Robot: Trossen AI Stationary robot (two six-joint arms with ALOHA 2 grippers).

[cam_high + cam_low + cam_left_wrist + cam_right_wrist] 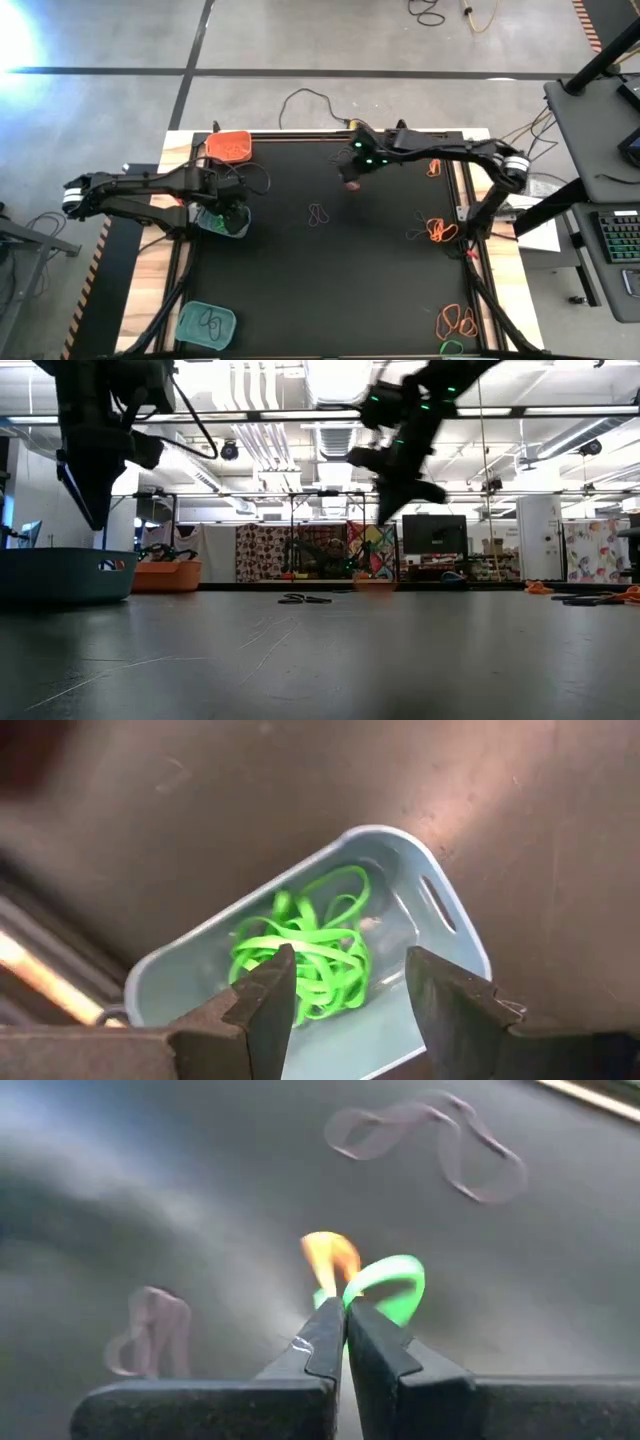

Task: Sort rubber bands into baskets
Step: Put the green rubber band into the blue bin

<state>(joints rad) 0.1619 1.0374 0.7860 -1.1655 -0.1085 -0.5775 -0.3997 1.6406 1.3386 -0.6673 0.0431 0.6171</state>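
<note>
Right gripper [343, 1312] is up off the worktop [330, 280] near the back middle, jaws clenched on two rubber bands at once, one orange band [330, 1252] and one green band [392, 1285]. Mixed pick, so that's a sorting problem: they go in different baskets.

Left gripper [348, 982] hangs over the teal basket [440, 900] at the left edge, jaws apart and holding nothing. A heap of green bands [305, 955] lies in that basket.

Orange basket [229, 147] is at the back left, second teal basket [206, 323] at the front left. Loose orange bands [440, 231] remain on the right side, and a dark pair [319, 214] lies mid-worktop.

Handling, my read: the bands look near weightless, floppy and stretchy, so they snag on each other and cling to the jaws. Best to pinch a single strand where a loop lifts off the surface.
</note>
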